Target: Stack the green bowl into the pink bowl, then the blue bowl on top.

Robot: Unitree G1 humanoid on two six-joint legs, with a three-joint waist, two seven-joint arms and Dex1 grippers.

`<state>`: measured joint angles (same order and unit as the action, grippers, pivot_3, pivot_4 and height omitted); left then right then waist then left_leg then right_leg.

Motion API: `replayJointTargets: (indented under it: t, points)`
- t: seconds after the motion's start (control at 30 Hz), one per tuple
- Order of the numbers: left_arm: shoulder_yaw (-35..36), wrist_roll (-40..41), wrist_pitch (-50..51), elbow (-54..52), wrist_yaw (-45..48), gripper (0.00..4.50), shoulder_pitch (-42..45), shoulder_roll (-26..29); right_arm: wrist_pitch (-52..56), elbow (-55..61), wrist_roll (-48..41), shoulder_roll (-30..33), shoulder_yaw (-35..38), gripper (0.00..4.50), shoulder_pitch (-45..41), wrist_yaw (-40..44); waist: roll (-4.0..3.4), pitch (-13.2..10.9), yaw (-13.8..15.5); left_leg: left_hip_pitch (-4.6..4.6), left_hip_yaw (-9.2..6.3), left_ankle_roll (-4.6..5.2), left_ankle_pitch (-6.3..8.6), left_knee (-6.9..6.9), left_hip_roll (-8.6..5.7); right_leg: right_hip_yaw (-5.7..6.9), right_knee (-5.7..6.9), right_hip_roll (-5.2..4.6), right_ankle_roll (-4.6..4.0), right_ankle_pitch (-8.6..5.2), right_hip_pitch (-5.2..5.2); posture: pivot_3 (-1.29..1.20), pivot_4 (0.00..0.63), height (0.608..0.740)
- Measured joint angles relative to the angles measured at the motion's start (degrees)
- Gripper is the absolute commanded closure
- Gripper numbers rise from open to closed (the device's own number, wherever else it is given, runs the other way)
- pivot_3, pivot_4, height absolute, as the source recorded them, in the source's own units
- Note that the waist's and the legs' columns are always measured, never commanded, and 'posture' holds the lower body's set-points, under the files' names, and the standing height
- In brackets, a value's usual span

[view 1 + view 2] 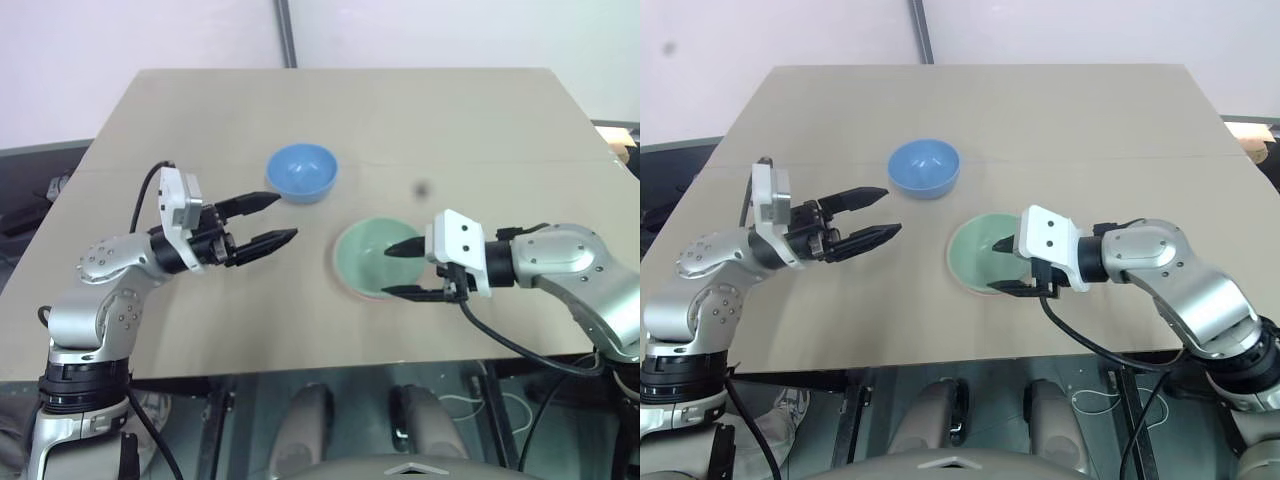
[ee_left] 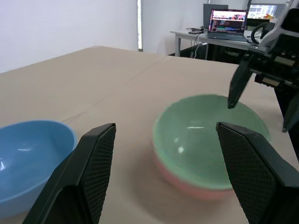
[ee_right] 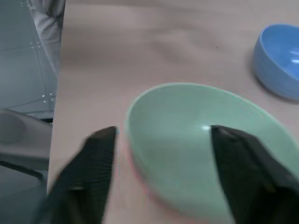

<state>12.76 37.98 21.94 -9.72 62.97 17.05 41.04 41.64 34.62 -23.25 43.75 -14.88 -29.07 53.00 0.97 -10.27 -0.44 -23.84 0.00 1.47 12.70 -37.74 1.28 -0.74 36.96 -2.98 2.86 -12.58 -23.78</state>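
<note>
1. Straddling the near rim of the green bowl [image 1: 372,255], the right gripper [image 1: 404,270] has its fingers spread, one tip over the bowl's inside and one outside the rim, pinching nothing as far as the head views show. Drawing that arm away carelessly could catch the rim and drag or tip the green bowl out of the pink bowl [image 2: 196,185]
2. Hanging above the tabletop [image 1: 340,110] to the left of the stack and the blue bowl [image 1: 301,172], the left gripper [image 1: 274,220] also has its fingers spread and empty, pointing across toward the stack
3. The green bowl sits nested in the pink bowl, whose salmon edge peeks out beneath it; the stack looks level but is light plastic, so any sideways nudge could slide it
4. The blue bowl stands alone, upright, just beyond the left gripper and apart from the stack. It is probably the next thing to pick up; a smooth thin wall may slip from a shallow pinch, or skate away if one finger lands first
5. Both arms are close over the middle of the tabletop. If the left carries the blue bowl over before the right clears off, they could collide above the stack
</note>
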Motion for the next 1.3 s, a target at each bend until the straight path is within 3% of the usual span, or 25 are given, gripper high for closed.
replayJointTargets:
  t: [0.13, 0.27, 0.37, 0.5, 0.6, 0.8, 0.83, 0.87, 1.07, 1.17, 1.3]
  points:
    - [-2.64, -4.49, -1.18, 2.95, -0.43, 0.85, 3.70, 0.61, 1.91, 1.32, -3.50, -1.27, 5.27, 0.10, 0.02, -2.32, 0.02, -0.01, 0.33, -0.01, 0.01, 0.00, 0.00, -0.02, -0.04, -0.01, 0.01, -0.01, 0.03, -0.01, 0.01, 0.00, 0.150, 0.740]
    - [-8.34, -15.25, -8.76, 10.15, -0.45, 0.85, 10.67, 3.03, 8.40, 5.94, -12.61, -0.11, 18.22, 0.10, 0.05, -5.24, 0.02, -0.01, 0.86, -0.02, 0.01, 0.00, 0.00, -0.01, -0.04, 0.01, -0.02, 0.01, 0.00, 0.01, 0.01, 0.00, 0.150, 0.740]
    - [-14.48, -25.38, -14.77, 20.23, -1.41, 0.85, 20.67, 3.69, 11.99, 8.95, -15.51, 3.91, 25.25, 0.10, 3.37, -7.78, 0.05, 0.00, 1.56, -0.06, -0.04, 0.00, 0.00, 0.01, -0.08, 0.08, -0.08, 0.02, -0.01, 0.01, 0.03, 0.00, 0.150, 0.740]
    - [-23.93, -38.70, -20.91, 36.21, -2.43, 0.85, 33.37, 2.84, 12.81, 9.80, -15.21, 6.01, 29.52, 0.10, 8.95, -10.39, 0.09, 0.00, 1.37, -0.10, 0.02, 0.01, 0.00, 0.00, -0.16, -0.01, -0.12, 0.00, 0.06, -0.01, 0.04, 0.00, 0.150, 0.740]
    - [-31.60, -47.54, -32.51, 48.73, -1.96, 0.85, 41.44, -0.18, 12.20, 9.91, -14.91, 6.16, 31.29, 0.10, 11.42, -12.47, 0.11, -0.01, 1.22, -0.14, 0.13, 0.04, 0.02, 0.00, -0.16, -0.13, -0.13, -0.01, 0.11, 0.04, -0.02, 0.00, 0.150, 0.740]
    - [-40.34, -59.89, -47.15, 66.09, -5.84, 0.85, 50.73, -5.07, 11.62, 9.94, -14.77, 5.38, 32.34, 0.10, 11.69, -17.45, 0.15, -0.04, 0.94, -0.59, 0.13, 0.09, 0.05, -0.01, -0.08, -0.16, -0.11, 0.09, 0.27, 0.16, -0.51, 0.00, 0.150, 0.740]
    - [-41.16, -61.63, -48.75, 68.47, -6.93, 1.39, 51.71, -5.71, 11.62, 9.99, -14.85, 5.38, 32.89, 0.00, 12.00, -17.89, 0.15, -0.04, 0.96, -0.75, 0.10, 0.09, 0.05, -0.05, -0.07, -0.13, -0.06, 0.09, 0.27, 0.17, -0.63, 0.00, 0.150, 0.740]
    - [-42.30, -63.19, -50.02, 70.34, -7.94, 1.59, 52.58, -6.19, 11.62, 10.13, -14.96, 5.39, 33.41, 0.00, 12.30, -18.38, 0.15, -0.04, 1.10, -0.94, 0.08, 0.09, 0.05, -0.11, -0.08, -0.11, -0.05, 0.10, 0.31, 0.20, -0.78, 0.00, 0.150, 0.740]
    - [-42.77, -66.21, -54.06, 75.83, -10.06, 4.46, 53.94, -8.24, 11.62, 11.42, -15.56, 5.43, 35.23, 0.00, 14.33, -19.75, 0.19, -0.06, 1.15, -1.09, 0.10, 0.13, 0.07, -0.31, -0.10, -0.13, -0.06, 0.08, 0.42, 0.26, -0.81, 0.00, 0.150, 0.740]
    - [-42.05, -65.50, -56.77, 76.01, -9.72, 4.46, 54.29, -8.35, 11.38, 11.62, -15.71, 5.49, 35.75, 0.00, 14.79, -19.85, 0.20, -0.07, 1.15, -1.11, 0.09, 0.13, 0.07, -0.42, -0.09, -0.14, -0.04, 0.07, 0.48, 0.30, -0.80, 0.00, 0.150, 0.740]
    - [-36.86, -57.57, -59.36, 72.39, -2.92, 4.46, 54.33, -8.84, 10.49, 11.53, -15.56, 5.54, 36.64, 0.00, 15.44, -19.98, 0.21, -0.08, 1.20, -1.17, 0.08, 0.13, 0.07, -0.58, -0.06, -0.13, 0.02, 0.07, 0.52, 0.34, -0.80, 0.00, 0.150, 0.740]
